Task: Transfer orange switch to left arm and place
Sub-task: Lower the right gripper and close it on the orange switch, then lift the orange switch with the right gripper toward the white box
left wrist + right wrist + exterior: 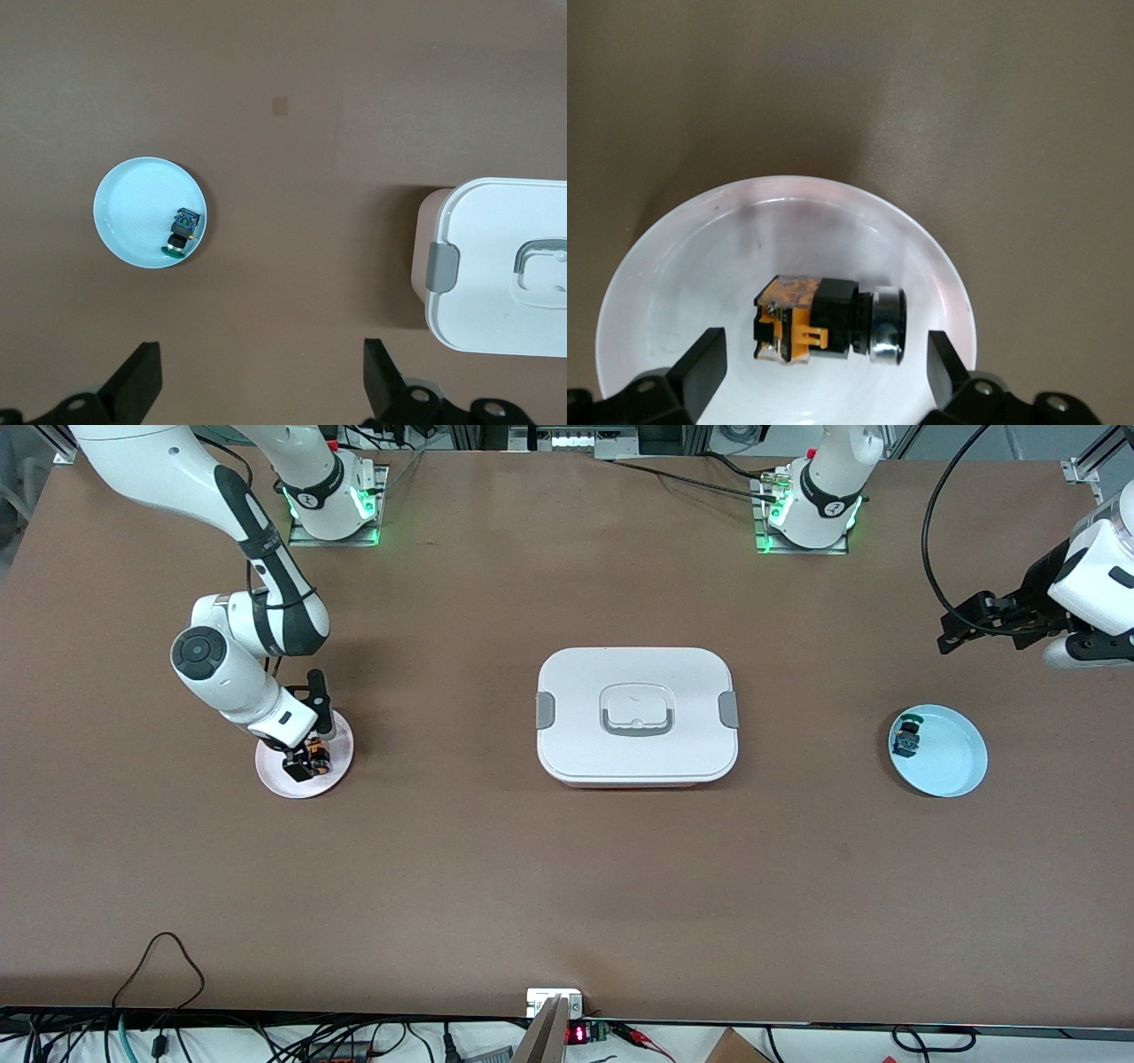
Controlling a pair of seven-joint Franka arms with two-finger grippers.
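Observation:
The orange switch [317,759] lies on its side on a small pink plate [275,777] toward the right arm's end of the table. My right gripper [306,751] is low over that plate, open, with one finger on each side of the switch and not touching it. In the right wrist view the switch [828,320] lies between the fingers [700,363] of the right gripper [824,376], on the plate [700,257]. My left gripper [955,631] is open and empty, in the air over bare table near the blue plate. The white box [636,716] stands at mid-table.
A blue plate [952,766] toward the left arm's end holds a dark switch with a green cap [906,735]. The left wrist view shows that plate [124,199], the green-capped switch [182,230], the box's end [496,266] and the open left gripper [261,381].

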